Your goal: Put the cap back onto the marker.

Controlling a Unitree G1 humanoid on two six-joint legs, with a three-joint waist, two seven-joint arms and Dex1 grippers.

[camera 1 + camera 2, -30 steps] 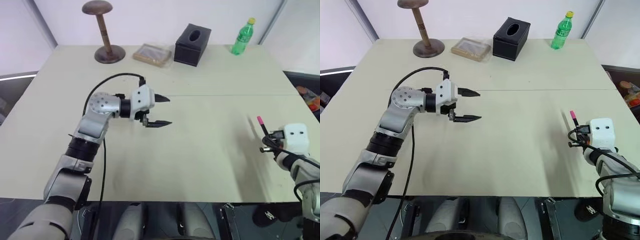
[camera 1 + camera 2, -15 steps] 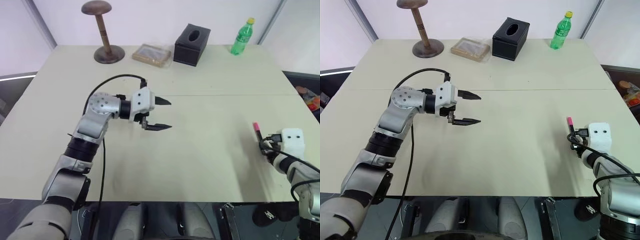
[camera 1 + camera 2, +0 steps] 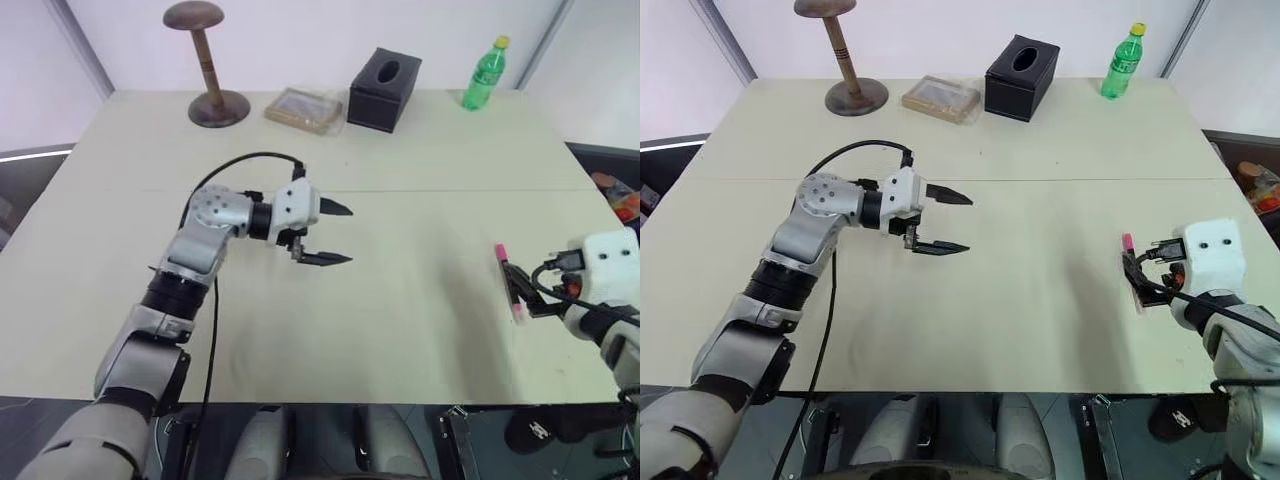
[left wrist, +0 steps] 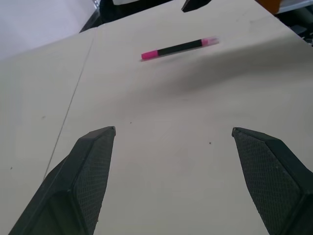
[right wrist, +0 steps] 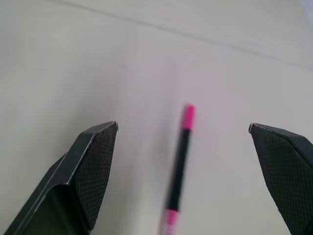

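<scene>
A: What did the marker [image 3: 509, 283] look like?

B: A thin black stick with pink at both ends. The cap [image 3: 498, 252] was the pink piece on the far end, seated on the barrel.

A: Where was it?

B: Lying flat on the beige table [image 3: 420, 160], near the right edge, apart from everything else.

A: And the right gripper [image 3: 1145, 278]?

B: Just above the marker, its fingers [image 5: 93, 161] spread wide on either side of it, touching nothing.

A: The left gripper [image 3: 338, 234]?

B: Mid-table, well apart from the marker, jaws wide and empty, pointing towards it.

A: Anything else?

B: Along the far edge stood a wooden hat stand [image 3: 205, 62], a flat packet [image 3: 302, 107], a black tissue box [image 3: 384, 89] and a green bottle [image 3: 485, 72].
</scene>
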